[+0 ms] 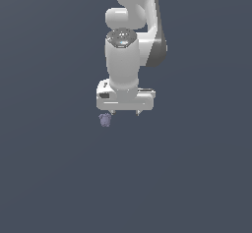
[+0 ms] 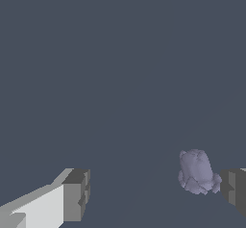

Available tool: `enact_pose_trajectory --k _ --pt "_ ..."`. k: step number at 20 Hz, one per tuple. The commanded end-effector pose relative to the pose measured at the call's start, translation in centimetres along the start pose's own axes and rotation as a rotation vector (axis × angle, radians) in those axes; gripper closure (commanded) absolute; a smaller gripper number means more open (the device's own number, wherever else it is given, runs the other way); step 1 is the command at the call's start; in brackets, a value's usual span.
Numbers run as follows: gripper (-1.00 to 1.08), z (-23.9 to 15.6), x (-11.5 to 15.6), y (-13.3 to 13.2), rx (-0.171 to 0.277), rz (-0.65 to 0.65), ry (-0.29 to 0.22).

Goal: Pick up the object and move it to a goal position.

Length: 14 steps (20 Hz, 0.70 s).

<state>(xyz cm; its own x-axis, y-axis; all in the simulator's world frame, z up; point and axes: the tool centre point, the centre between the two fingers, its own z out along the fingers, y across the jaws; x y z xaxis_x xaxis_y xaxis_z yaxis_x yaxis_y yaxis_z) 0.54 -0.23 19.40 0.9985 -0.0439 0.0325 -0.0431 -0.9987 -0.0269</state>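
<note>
The object point(image 1: 105, 119) is a tiny lumpy lavender-grey blob on the dark floor. It lies just below the gripper's finger on the exterior view's left. My white gripper point(image 1: 125, 112) points straight down and stands open, fingers wide apart. In the wrist view the object point(image 2: 195, 171) sits between the two dark fingertips point(image 2: 77, 193), close against the one at the picture's edge and far from the other. Whether that fingertip touches it I cannot tell. Nothing is held.
Plain dark grey-blue ground fills both views. The white arm point(image 1: 130, 40) rises above the gripper in the exterior view. No other objects, edges or goal marker show.
</note>
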Motion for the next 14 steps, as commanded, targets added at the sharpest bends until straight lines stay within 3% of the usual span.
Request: enact_pose_trajectory --k 1,9,14 --pt "-0.92 0.0 0.0 0.0 0.000 0.000 0.000" --pt "-0.92 -1.4 0.5 2.7 0.006 0.062 0.034" --pt "-0.92 -1.5 0.5 2.7 0.006 0.064 0.035"
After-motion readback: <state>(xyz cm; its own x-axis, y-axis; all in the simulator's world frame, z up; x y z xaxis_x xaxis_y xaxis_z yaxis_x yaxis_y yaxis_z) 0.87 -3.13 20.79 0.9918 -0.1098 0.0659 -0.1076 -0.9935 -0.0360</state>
